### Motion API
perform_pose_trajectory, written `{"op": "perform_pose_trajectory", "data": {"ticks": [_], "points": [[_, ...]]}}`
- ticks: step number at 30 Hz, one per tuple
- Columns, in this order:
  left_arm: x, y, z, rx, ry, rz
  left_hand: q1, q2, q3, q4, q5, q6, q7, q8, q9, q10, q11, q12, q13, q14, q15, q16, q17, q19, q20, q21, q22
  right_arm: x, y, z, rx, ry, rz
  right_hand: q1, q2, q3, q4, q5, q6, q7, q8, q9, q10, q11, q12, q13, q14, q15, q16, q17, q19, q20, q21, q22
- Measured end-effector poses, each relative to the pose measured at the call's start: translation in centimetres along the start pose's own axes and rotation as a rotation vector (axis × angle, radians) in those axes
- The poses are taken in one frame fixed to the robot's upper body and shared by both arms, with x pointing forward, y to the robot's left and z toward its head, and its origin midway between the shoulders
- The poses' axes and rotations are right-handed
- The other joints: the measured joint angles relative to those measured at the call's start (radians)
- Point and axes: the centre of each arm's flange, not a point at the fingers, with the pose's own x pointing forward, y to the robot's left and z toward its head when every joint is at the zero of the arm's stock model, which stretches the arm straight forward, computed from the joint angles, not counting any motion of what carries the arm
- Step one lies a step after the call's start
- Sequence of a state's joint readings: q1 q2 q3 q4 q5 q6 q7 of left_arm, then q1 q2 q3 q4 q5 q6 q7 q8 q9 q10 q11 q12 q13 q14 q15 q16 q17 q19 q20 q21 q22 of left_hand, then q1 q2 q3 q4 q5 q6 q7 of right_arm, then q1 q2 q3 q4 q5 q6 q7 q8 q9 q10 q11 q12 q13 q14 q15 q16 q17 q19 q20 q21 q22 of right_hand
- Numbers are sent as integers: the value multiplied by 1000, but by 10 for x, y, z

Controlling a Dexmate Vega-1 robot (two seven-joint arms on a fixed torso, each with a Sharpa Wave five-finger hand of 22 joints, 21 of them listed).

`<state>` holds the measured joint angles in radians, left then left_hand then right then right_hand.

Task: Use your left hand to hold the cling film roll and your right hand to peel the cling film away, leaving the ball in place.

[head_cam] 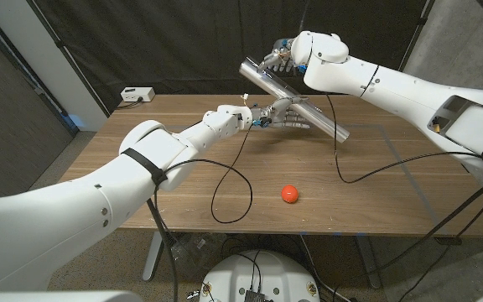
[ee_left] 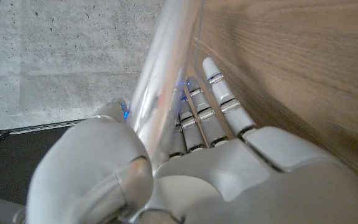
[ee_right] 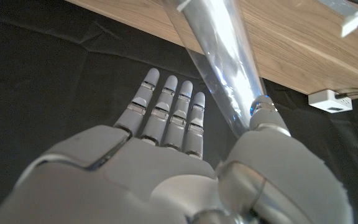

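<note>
— Left hand (head_cam: 277, 113) first: what does it do?
— It holds the cling film roll (head_cam: 296, 97). From the left wrist camera the shiny tube (ee_left: 166, 81) runs between the thumb and the other fingers (ee_left: 219, 99), so the robot grips it there, above the far part of the wooden table (head_cam: 141, 126).

— And the right hand (head_cam: 285, 60)?
— It is at the higher end of the roll, near the far edge of the table. From its wrist camera the fingers (ee_right: 169, 109) are straight and lie together, and the thumb (ee_right: 266, 112) touches the side of the tube (ee_right: 229, 68). Whether it pinches the film, one cannot tell; it looks open.

— How does the roll lie?
— Tilted, in the air. Its high end points to the far edge, and its low end (head_cam: 342, 132) comes down toward the right side of the table.

— Where is the ball?
— The orange ball (head_cam: 289, 194) lies on the table near the near edge, about in the middle, well apart from both hands. A black cable (head_cam: 225, 189) makes a loop on the wood just beside it.

— Anything more on the table?
— A small white box (head_cam: 137, 95) sits at the far left corner.
</note>
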<state>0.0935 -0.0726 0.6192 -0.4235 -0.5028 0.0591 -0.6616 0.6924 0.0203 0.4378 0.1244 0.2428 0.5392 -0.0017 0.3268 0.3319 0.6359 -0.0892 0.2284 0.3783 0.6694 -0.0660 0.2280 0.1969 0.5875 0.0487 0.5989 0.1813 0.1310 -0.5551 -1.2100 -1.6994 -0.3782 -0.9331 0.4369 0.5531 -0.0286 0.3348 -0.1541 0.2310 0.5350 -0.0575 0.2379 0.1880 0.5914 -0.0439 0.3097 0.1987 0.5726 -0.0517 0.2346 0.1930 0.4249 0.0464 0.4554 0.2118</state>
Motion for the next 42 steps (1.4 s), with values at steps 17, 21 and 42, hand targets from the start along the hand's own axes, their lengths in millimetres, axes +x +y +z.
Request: {"op": "perform_pose_trajectory", "data": {"ticks": [17,21,42], "points": [[2,10,5,-4,2,104,8,-140,-48,-79,-8,-76,-26,-31,-3,-44,-29,-16,5,-43,7,-29,-6,-7,-12,-26,0,17,7,4,-150,69,-2,45,11,-4,4,21,127,-27,28,0,120,-23,34,0,105,-11,28,12,36,-22,22,5],[3,9,5,0,4,110,10,-168,-58,-89,-8,-82,-21,-35,-3,-52,-27,-16,5,-54,7,-29,-6,-7,-12,-30,0,18,6,5,-167,67,-5,82,48,3,10,28,220,-52,49,0,215,-46,65,4,152,-17,46,25,48,-34,36,7],[7,12,7,19,17,184,27,-219,-140,-136,25,-170,-33,-69,-4,-126,-19,-27,7,-126,14,-40,-4,-40,3,-61,3,25,7,5,-214,59,-72,317,178,52,-16,-17,484,-100,132,10,494,-105,180,64,345,-77,155,111,75,-96,121,33]]}}
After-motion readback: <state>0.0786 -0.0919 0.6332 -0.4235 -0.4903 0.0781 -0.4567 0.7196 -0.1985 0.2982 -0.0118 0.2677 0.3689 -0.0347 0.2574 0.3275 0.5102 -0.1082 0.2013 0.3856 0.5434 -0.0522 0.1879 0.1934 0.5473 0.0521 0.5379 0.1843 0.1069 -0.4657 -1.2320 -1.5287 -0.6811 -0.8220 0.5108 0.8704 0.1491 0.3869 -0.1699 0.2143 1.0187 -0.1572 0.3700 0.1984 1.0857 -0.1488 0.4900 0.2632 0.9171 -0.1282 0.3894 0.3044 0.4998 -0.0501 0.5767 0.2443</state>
